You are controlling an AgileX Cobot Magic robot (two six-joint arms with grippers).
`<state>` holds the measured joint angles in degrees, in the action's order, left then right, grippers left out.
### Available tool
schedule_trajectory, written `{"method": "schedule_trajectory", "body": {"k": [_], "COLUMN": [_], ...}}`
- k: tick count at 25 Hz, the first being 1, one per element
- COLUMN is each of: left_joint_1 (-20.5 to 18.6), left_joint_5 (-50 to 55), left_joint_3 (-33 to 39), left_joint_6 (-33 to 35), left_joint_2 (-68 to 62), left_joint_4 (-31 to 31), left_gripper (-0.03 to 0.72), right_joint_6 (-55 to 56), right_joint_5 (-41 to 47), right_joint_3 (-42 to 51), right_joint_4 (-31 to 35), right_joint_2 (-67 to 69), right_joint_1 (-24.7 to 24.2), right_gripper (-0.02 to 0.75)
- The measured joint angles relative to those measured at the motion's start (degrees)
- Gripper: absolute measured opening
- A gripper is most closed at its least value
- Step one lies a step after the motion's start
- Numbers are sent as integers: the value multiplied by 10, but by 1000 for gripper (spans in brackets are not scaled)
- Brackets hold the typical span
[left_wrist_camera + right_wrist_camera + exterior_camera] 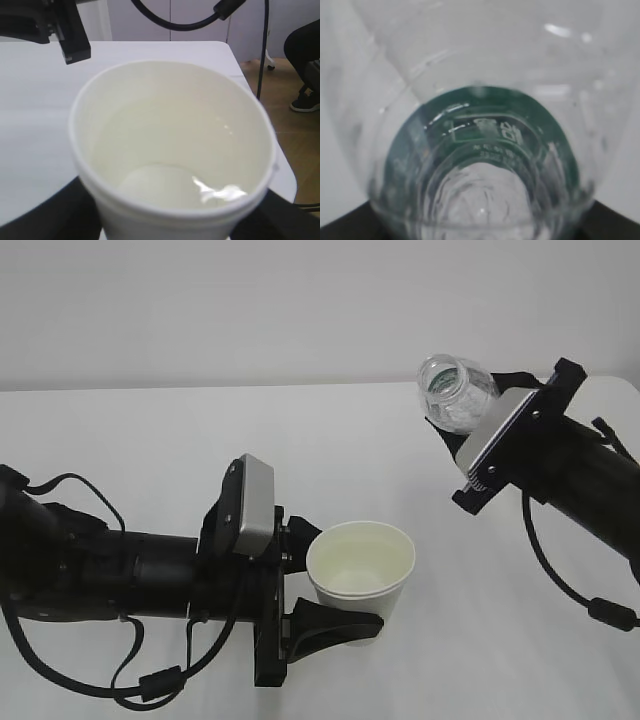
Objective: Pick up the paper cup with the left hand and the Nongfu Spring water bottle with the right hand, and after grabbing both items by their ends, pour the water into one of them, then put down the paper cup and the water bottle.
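Left gripper (335,585) clamps the paper cup (360,565) by its lower body, upright above the white table (150,440), water (220,192) pooled inside. Right gripper (470,425) grips the Nongfu Spring water bottle (455,390) at its base, tilted, up-right of the cup, apart.

**Around the work area**

You are looking at a white table (200,430) lying before a pale wall (250,300). Past the table's edge, a wooden floor (295,125) is showing, with 1 dark shoe (306,101) resting there.
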<state>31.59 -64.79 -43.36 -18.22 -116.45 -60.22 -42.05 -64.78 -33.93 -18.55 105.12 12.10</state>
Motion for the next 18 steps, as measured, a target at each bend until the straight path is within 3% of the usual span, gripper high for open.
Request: {"method": "schedule_trajectory", "body": {"k": [18], "left_joint_1": [0], "left_joint_5": [0], "left_joint_3": [0], "left_joint_6": [0], "left_joint_2": [0], "left_joint_4": [0], "left_gripper": [481], "right_joint_6": [115], "right_joint_5": [0], "right_joint_3": [5], "right_joint_4": [69], "right_joint_2": [0], "right_joint_1": [0], "right_gripper": [428]}}
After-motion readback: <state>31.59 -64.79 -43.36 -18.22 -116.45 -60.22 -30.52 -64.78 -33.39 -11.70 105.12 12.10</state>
